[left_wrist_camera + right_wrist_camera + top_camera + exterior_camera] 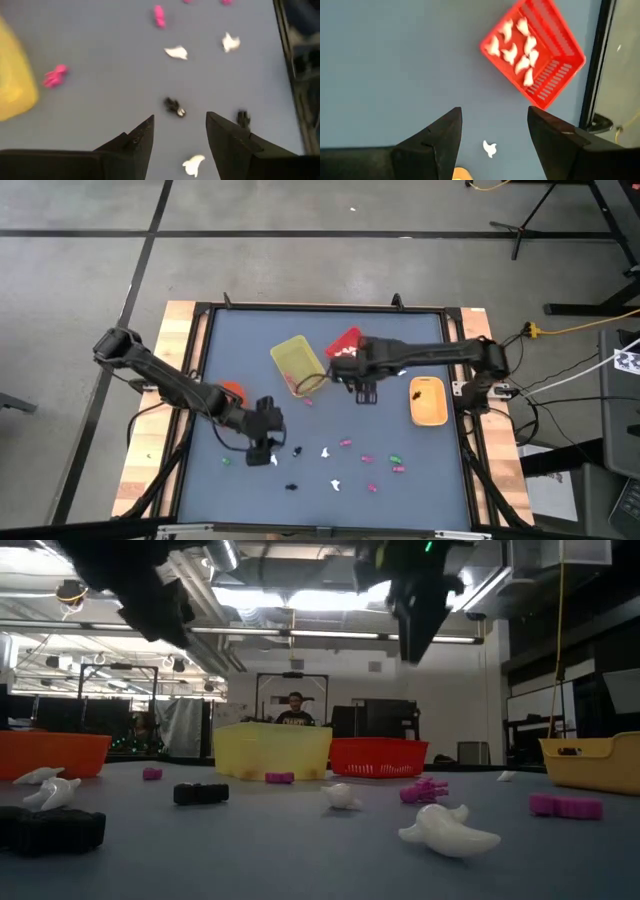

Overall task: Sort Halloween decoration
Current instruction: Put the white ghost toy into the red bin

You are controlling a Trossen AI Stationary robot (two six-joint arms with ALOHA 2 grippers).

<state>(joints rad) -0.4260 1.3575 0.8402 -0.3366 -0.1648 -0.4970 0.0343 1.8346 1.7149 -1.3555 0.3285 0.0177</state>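
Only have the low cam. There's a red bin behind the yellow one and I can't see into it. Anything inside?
Observer: Yes. The right wrist view looks down into the red bin, and it holds several white trinkets and no other colour that I can see.
Operator: Is either gripper carrying a piece?
Observer: No. The left gripper and the right gripper are both open with nothing between their fingers. The left one is above a black trinket lying on the mat.
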